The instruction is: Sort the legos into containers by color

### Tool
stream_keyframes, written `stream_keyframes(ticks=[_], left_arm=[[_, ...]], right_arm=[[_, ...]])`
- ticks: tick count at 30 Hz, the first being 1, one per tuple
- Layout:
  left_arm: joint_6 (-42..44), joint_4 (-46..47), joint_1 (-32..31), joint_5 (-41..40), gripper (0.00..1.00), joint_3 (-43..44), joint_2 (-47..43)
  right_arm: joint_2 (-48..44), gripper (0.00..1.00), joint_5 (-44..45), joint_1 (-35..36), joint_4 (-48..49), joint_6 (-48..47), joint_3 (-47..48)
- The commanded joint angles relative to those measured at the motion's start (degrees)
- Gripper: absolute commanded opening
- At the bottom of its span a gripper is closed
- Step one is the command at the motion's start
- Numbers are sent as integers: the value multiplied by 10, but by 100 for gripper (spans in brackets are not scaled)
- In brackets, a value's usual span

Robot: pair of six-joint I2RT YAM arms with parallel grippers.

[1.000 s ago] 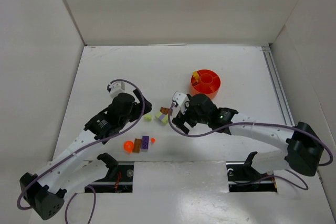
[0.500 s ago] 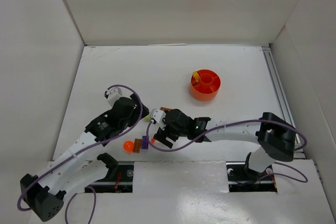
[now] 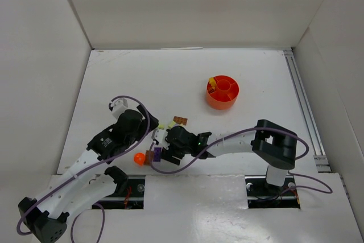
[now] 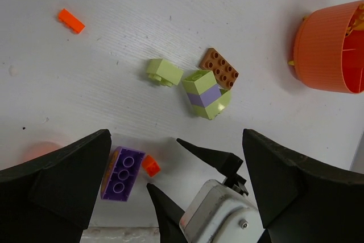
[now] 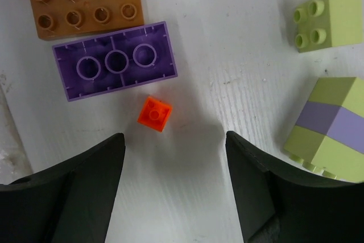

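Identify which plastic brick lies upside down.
The purple rectangular plastic brick: hollow underside tubes face up, whereas the flat brown brick beside it shows studs.

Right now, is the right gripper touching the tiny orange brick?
Apart. The right wrist view shows bare table between the right gripper and the tiny orange brick.

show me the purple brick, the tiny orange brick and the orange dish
purple brick (image 5: 116, 61), right wrist view, middle of its hollow underside
tiny orange brick (image 5: 154, 113), right wrist view, its top face
orange dish (image 4: 324, 49), left wrist view, its ribbed outer wall
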Motion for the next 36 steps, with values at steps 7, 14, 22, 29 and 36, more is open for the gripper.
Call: stream_keyframes(ticks=[7, 14, 22, 29, 36], left_arm=[[-22, -24, 0, -5, 100, -11, -21], [-27, -29, 0, -5, 100, -11, -34], [-32, -35, 0, -5, 100, -16, -45], [-38, -35, 0, -10, 100, -16, -45], [-43, -28, 0, -10, 100, -16, -28]], right_arm=[[24, 66, -27, 3, 77, -30, 28], [35, 51, -50, 3, 89, -35, 28], [30, 24, -81, 3, 114, -42, 15], [-29, 14, -59, 3, 114, -47, -2], [-110, 13, 8, -3, 49, -47, -8]])
